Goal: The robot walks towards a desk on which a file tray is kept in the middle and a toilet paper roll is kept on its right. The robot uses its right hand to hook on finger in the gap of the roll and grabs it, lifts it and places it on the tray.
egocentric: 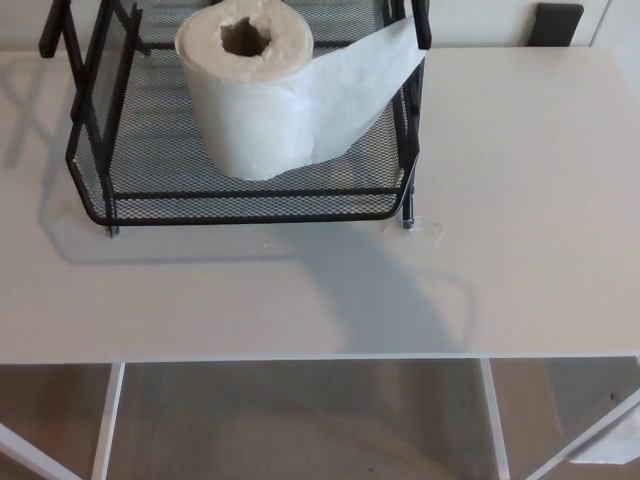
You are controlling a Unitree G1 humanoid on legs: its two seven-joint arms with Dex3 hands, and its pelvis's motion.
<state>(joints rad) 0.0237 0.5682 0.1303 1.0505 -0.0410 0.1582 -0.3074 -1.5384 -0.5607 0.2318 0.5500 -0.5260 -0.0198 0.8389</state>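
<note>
Toilet paper roll [252, 110] stands upright inside the file tray [160, 172]

A: What did everything rest on?

B: A plain white rectangular table [540, 200], smooth and matte. Its near edge ran across the lower part of the view.

A: And what stood directly on it?

B: A black wire-mesh file tray [250, 216], set toward the far side, left of the middle, with its small feet touching the top. Its grey shadow fell on the surface toward the near edge. A faint glossy mark [428, 230] lay just beside the tray's front right foot.
</note>
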